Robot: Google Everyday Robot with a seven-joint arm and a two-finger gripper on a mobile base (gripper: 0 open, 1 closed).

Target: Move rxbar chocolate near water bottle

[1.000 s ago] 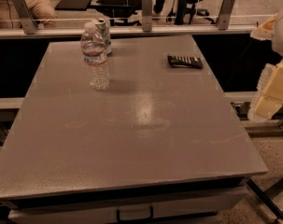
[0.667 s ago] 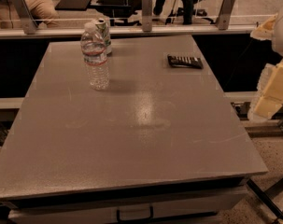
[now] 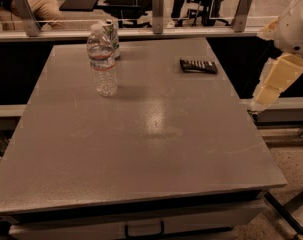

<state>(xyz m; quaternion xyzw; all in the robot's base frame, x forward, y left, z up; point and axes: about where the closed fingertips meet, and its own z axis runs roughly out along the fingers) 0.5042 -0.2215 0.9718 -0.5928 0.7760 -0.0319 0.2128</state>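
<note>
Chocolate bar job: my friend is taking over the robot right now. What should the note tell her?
Gripper: beside the right edge of the table, apart from the bar.
Rxbar chocolate: flat at the far right, untouched.
Water bottle: upright at far left, a can right behind it.
Done: nothing.
Left: grasp the bar, carry it left, set it beside the bottle.
</note>
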